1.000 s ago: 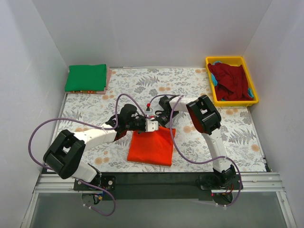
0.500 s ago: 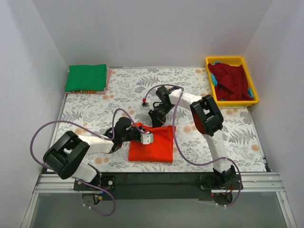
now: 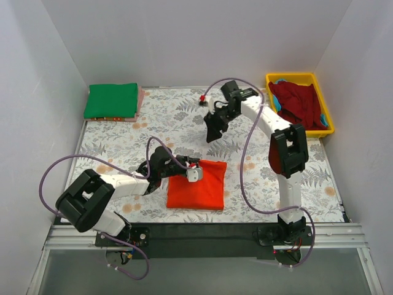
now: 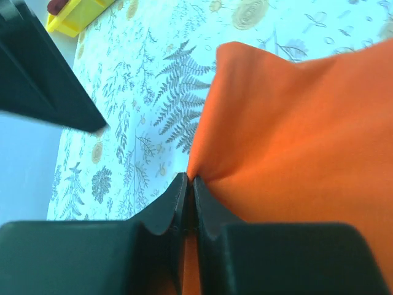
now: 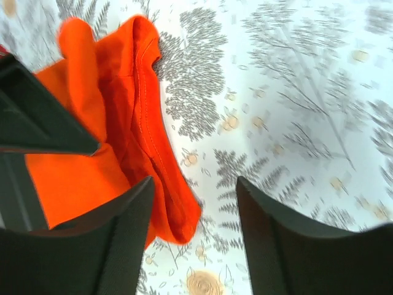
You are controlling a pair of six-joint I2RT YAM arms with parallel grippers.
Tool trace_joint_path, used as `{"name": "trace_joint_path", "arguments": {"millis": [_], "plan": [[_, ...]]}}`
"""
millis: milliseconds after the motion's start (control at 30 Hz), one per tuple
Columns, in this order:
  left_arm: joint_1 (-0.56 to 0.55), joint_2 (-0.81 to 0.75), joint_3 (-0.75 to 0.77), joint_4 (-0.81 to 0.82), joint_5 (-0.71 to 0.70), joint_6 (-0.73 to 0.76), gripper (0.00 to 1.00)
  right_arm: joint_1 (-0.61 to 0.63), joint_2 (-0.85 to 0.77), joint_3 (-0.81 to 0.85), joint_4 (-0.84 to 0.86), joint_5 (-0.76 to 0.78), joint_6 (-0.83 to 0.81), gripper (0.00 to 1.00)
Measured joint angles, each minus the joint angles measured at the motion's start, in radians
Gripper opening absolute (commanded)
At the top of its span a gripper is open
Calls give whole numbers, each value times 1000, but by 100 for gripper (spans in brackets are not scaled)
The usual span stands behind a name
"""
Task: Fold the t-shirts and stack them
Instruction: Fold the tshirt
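Observation:
The bright orange-red t-shirt (image 3: 198, 184) lies folded near the front middle of the table. My left gripper (image 3: 195, 170) is shut on its upper left edge, and the left wrist view shows orange cloth (image 4: 295, 123) pinched between the closed jaws (image 4: 189, 182). My right gripper (image 3: 212, 134) hangs open above the table, behind the shirt, with nothing between its fingers (image 5: 195, 187). The orange shirt's edge (image 5: 147, 153) lies below it in the right wrist view. A folded green t-shirt (image 3: 111, 100) rests at the back left. A dark red t-shirt (image 3: 299, 106) lies crumpled in the yellow tray (image 3: 330, 117).
The yellow tray stands at the back right corner, against the right wall. White walls close in the table on three sides. The green shirt lies on top of something pinkish (image 3: 140, 100). The left arm's cable (image 3: 61, 167) loops over the table's left side.
My right gripper let go of the orange-red shirt, opened, and rose away toward the back. My left gripper, still shut on the cloth, held its edge in place.

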Motion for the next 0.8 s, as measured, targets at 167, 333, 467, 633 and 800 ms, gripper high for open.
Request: {"name": "trace_joint_path", "arguments": {"millis": [167,333,467,633,800], "plan": [[11,73,67,-6,-15,-63,34,-172,-92,-86,8,-118,12,61],[108,34,189,-190,18,-251,38,-261,-150,-274,6,-212,35,51],[275,-34,350,-421,121,-502,37,-242,-174,-407,24,-267,77,46],[400,-133,340,-629,194,-779,39,-216,-271,-573,115,-261,191,44],[401,-116,261,-758,208,-987,40,-187,-359,-644,219,-209,290,37]]}}
